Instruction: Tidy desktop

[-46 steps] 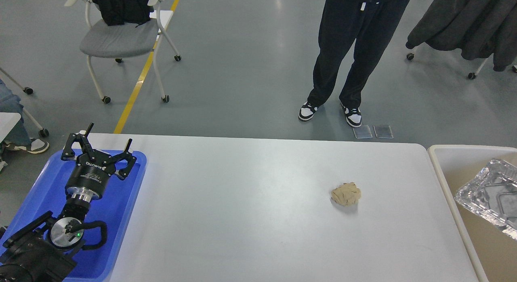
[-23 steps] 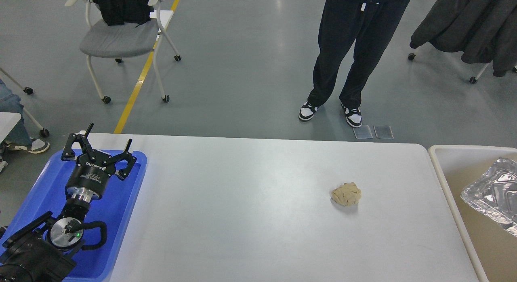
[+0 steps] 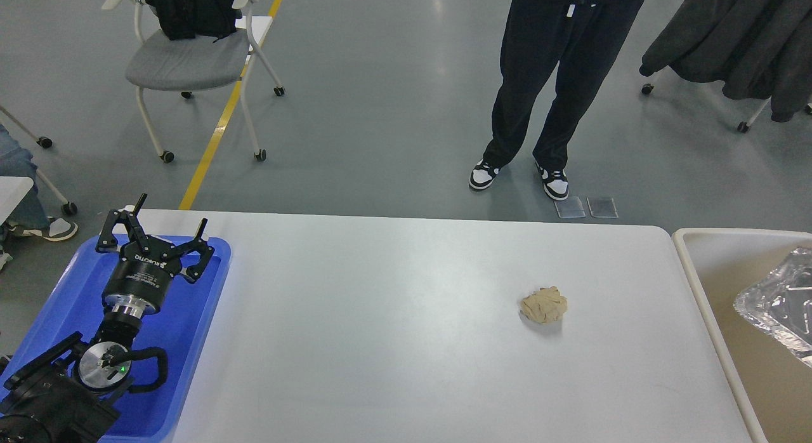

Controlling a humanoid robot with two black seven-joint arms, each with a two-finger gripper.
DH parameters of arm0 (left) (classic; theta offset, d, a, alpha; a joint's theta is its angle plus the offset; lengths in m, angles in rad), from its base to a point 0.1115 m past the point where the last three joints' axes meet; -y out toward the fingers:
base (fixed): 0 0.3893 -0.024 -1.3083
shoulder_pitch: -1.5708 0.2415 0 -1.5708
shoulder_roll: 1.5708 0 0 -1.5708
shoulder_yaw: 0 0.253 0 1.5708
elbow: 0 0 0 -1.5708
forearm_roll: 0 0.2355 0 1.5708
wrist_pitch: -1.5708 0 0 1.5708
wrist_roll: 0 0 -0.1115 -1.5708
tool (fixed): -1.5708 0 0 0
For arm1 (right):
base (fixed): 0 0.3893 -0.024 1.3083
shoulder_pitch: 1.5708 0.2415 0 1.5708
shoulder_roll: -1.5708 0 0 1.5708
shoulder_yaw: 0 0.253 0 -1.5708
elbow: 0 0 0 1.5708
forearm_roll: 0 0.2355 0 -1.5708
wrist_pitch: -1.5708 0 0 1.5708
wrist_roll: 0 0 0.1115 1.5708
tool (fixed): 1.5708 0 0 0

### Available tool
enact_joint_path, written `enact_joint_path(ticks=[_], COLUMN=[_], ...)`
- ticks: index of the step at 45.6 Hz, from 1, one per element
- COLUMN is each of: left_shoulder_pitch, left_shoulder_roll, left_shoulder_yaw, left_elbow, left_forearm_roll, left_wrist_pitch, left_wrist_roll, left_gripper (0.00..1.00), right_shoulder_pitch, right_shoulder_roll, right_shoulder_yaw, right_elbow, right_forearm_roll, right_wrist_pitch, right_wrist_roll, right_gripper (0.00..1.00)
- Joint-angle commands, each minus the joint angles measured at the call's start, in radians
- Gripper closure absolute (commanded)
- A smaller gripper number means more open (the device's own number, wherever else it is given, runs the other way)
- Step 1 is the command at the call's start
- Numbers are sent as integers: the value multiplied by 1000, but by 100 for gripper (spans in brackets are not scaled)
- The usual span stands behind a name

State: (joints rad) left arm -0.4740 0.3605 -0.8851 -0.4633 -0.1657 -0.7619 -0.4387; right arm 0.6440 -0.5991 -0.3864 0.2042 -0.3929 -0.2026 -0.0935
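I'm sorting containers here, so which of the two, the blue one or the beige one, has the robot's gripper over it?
The blue tray at the desktop's left end: the open left gripper is above it. The beige bin on the right has a foil tray above it.

This looks like a robot lab: grey painted floor (image 3: 393,100) with a yellow line (image 3: 219,129), wheeled chair (image 3: 190,62) beyond the pincer (image 3: 162,230).

1. Lone obstacle on the desktop (image 3: 393,341): crumpled beige wad (image 3: 544,304), right of centre.
2. Bare surface all around the wad.
3. Far left of the wad: blue tray (image 3: 190,341), filled by the left gripper (image 3: 166,216), fingers spread.
4. Right of the wad, past the edge: beige bin (image 3: 704,284).
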Motion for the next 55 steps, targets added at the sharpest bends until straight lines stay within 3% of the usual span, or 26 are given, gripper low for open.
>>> enact_joint_path(ticks=[1,7,22,28,34,43,55], left_shoulder_pitch=[0,0,0,0,0,0,-2], left_shoulder_roll=[0,0,0,0,0,0,0], left_shoulder_yaw=[0,0,0,0,0,0,0], left_elbow=[0,0,0,0,0,0,0], left_forearm_roll=[0,0,0,0,0,0,0], left_wrist_pitch=[0,-1,-1,-1,-1,-1,-1], left_wrist_roll=[0,0,0,2,0,0,0], left_gripper=[1,1,1,1,1,1,1], right_shoulder_pitch=[6,6,48,91,158,273,462], right_shoulder_roll=[-7,-5,-10,-65,-168,-218,-229], right_shoulder_yaw=[15,52,173,152,89,-58,-299], right_elbow=[-8,3,30,144,319,435,552], right_forearm_roll=[-1,-1,-1,-26,-63,-66,-55], right_wrist_pitch=[-11,-8,2,5,-1,5,11], right_wrist_roll=[-2,1,1,0,-2,-6,-72], right_gripper=[13,1,1,1,2,2,1])
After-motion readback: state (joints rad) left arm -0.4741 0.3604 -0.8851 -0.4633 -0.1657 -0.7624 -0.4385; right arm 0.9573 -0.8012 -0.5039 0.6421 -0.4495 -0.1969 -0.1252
